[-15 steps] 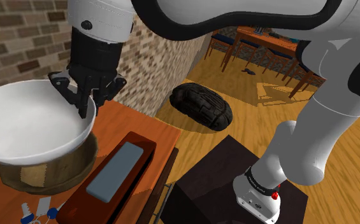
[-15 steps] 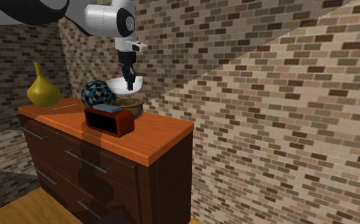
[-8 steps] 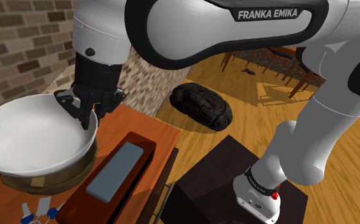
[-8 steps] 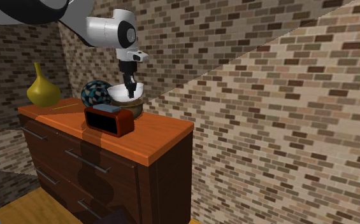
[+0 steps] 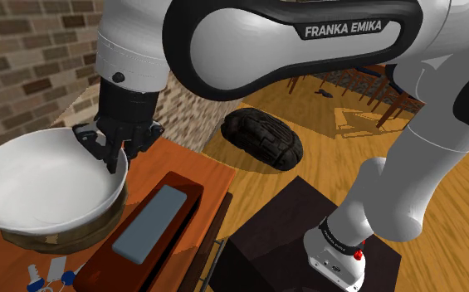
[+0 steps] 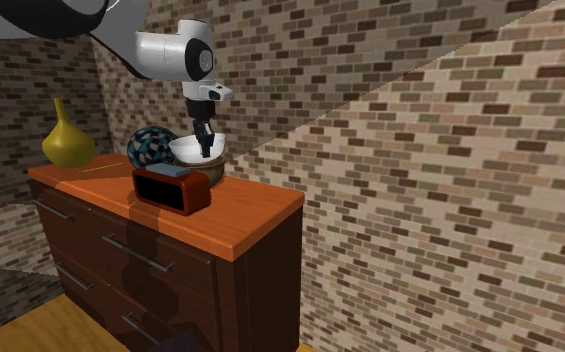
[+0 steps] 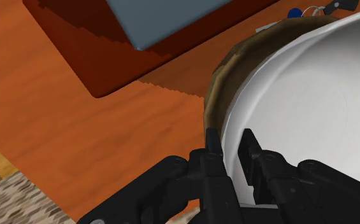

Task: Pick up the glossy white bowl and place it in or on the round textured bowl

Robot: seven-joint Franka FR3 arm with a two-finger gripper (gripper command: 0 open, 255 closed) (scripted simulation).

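The glossy white bowl (image 5: 41, 182) sits nested in the round brown textured bowl (image 5: 58, 239) on the orange dresser top (image 5: 174, 162). My gripper (image 5: 112, 158) comes down over the white bowl's rim on the side toward the stand, one finger inside and one outside. In the wrist view the gripper (image 7: 230, 143) is shut on that rim, with the white bowl (image 7: 312, 108) inside the brown bowl (image 7: 226, 76). The second exterior view shows the gripper (image 6: 207, 148) at the white bowl (image 6: 192, 147), above the brown bowl (image 6: 210, 172).
A red-brown box with a grey-blue top (image 5: 149, 224) lies close beside the bowls. A patterned ball (image 6: 150, 148) and a yellow vase (image 6: 67, 145) stand further along the dresser. Brick walls close in behind. A black textured object (image 5: 261, 137) lies on the wooden floor.
The gripper has come down with the white bowl, which now rests lower inside the brown bowl. The fingers still clasp the rim.
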